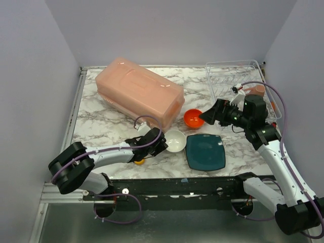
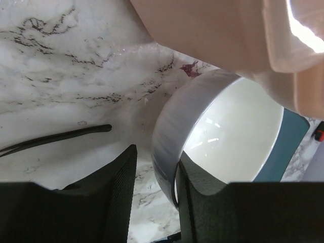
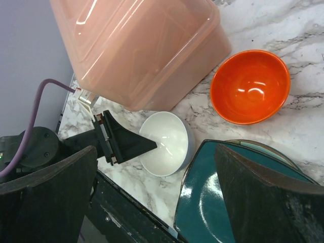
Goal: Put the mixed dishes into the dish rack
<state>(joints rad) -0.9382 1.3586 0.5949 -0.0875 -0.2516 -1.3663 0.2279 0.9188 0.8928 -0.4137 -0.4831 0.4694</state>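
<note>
A white bowl [image 1: 175, 140] [image 2: 238, 131] [image 3: 167, 144] sits near the front edge, between the pink tub and a teal square plate [image 1: 205, 152] [image 3: 223, 197]. My left gripper [image 1: 161, 144] [image 2: 157, 167] straddles its near rim. One finger rests against the inside wall and the other stands outside with a gap, so the jaws are open. An orange bowl [image 1: 193, 118] [image 3: 250, 86] lies behind the plate. My right gripper [image 1: 205, 116] [image 3: 157, 202] hovers wide open above it, holding nothing. The wire dish rack [image 1: 238, 76] at the back right holds a pinkish mug [image 1: 259, 90].
A big pink tub [image 1: 139, 93] [image 2: 217, 35] [image 3: 136, 45] lies upside down across the back left, close behind the white bowl. A small yellow object [image 1: 139, 162] shows under my left arm. A round plate's rim [image 3: 263, 147] peeks out beneath the teal plate.
</note>
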